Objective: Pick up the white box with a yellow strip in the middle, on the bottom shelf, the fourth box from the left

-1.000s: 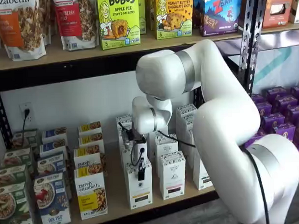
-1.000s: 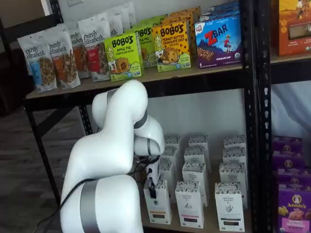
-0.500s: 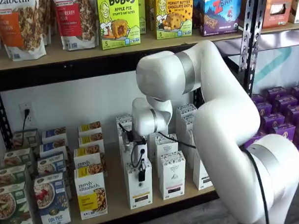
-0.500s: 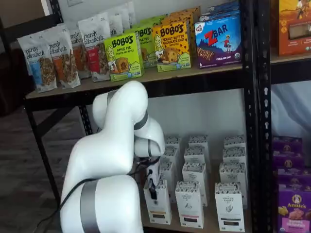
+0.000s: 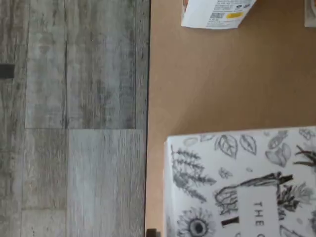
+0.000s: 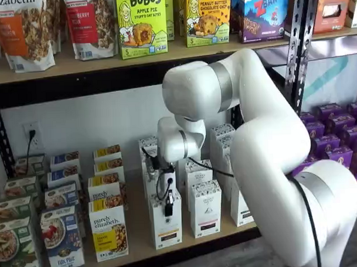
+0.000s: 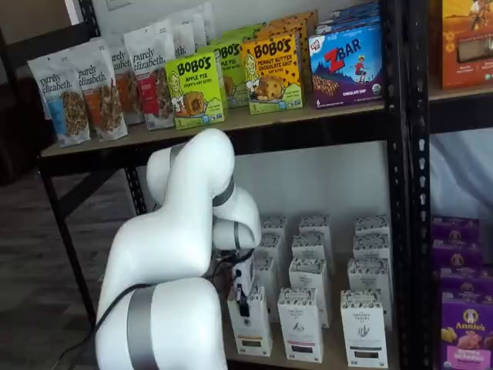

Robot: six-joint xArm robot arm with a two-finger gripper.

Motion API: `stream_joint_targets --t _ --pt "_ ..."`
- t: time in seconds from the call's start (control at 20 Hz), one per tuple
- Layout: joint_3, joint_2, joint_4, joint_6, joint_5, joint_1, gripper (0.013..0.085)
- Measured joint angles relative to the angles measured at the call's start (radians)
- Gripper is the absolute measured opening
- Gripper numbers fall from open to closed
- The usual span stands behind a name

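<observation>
The white box (image 6: 166,225) stands upright at the front of its row on the bottom shelf (image 6: 136,220), with a thin yellow strip and a black label on its face. In both shelf views the gripper (image 6: 168,205) reaches down over the box's top. One black finger lies against its front face, and the other finger is hidden, so no gap can be judged. The same box (image 7: 251,324) and gripper (image 7: 242,297) show beside the white arm. In the wrist view the box's black-patterned top (image 5: 242,182) sits close below the camera on the wooden board (image 5: 212,79).
Like white cartons (image 6: 206,207) stand right beside and behind the box. Purely Elizabeth granola boxes (image 6: 108,229) stand on its other side. A black upright (image 7: 397,193) divides off purple boxes (image 6: 337,154). The wrist view shows grey plank floor (image 5: 74,118) past the shelf edge.
The arm has barely shifted. The gripper stays down over the front white box, which stands where it was.
</observation>
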Motion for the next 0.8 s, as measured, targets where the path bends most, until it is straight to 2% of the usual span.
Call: stream_joint_targets --t 0.35,0.65,0.8 --pt "0.003 -0.004 0.0 0.001 0.008 0.0 0.065" --pt "0.012 -0.009 -0.001 0.002 0.001 0.002 0.049" --pt "0.037 -0.018 0.0 0.002 -0.037 0.004 0.049"
